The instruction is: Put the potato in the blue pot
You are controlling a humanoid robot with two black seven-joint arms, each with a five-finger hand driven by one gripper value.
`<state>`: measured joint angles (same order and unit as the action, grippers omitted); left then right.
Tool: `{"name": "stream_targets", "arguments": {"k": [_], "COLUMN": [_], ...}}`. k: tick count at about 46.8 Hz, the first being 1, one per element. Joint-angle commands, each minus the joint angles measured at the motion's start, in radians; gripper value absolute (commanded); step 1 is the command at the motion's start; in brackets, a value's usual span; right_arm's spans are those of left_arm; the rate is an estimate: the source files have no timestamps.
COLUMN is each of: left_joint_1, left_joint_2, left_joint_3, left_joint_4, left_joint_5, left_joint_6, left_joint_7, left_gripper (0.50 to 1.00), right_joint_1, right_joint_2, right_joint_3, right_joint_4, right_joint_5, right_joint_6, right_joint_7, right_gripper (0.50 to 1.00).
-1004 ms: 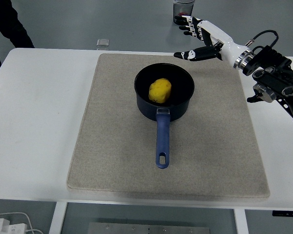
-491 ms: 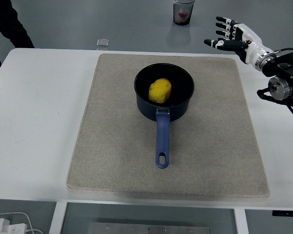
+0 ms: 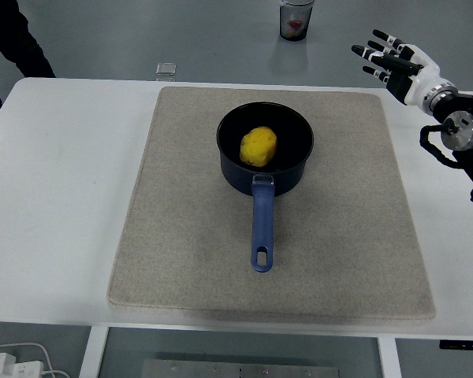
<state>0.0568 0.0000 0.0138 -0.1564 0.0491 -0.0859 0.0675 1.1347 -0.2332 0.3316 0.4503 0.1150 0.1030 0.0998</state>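
Note:
A yellow potato [image 3: 258, 146] lies inside the dark blue pot [image 3: 292, 169], which stands on the beige mat [image 3: 181, 236] with its blue handle [image 3: 261, 228] pointing toward the near edge. My right hand [image 3: 390, 61] hovers at the far right, beyond the mat's back right corner, well away from the pot. Its fingers are spread and hold nothing. The left arm does not appear.
A small clear container [image 3: 165, 70] sits at the table's far edge, left of the mat. A cup [image 3: 296, 19] stands on the floor beyond the table. A person's dark sleeve [image 3: 16, 39] shows at the top left.
My right hand has drawn back from above the mat's far right corner toward the right edge. The potato and pot have not moved.

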Motion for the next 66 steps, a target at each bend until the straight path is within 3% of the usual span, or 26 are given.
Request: {"name": "stream_targets", "arguments": {"k": [1, 21, 66], "left_joint_1": [0.000, 0.000, 0.000], "left_joint_2": [0.000, 0.000, 0.000], "left_joint_3": [0.000, 0.000, 0.000], "left_joint_4": [0.000, 0.000, 0.000], "left_joint_5": [0.000, 0.000, 0.000], "left_joint_6": [0.000, 0.000, 0.000], "left_joint_7": [0.000, 0.000, 0.000], "left_gripper": [0.996, 0.996, 0.996], "right_joint_1": [-0.001, -0.021, -0.075], "right_joint_2": [0.000, 0.011, 0.045], "right_joint_3": [0.006, 0.132, 0.191], "right_joint_4": [-0.002, -0.007, -0.004], "right_joint_5": [0.038, 0.144, 0.135], "right_joint_6": [-0.019, -0.075, -0.062], "right_joint_7": [-0.002, 0.006, 0.055], "right_gripper": [0.936, 0.936, 0.936]}}
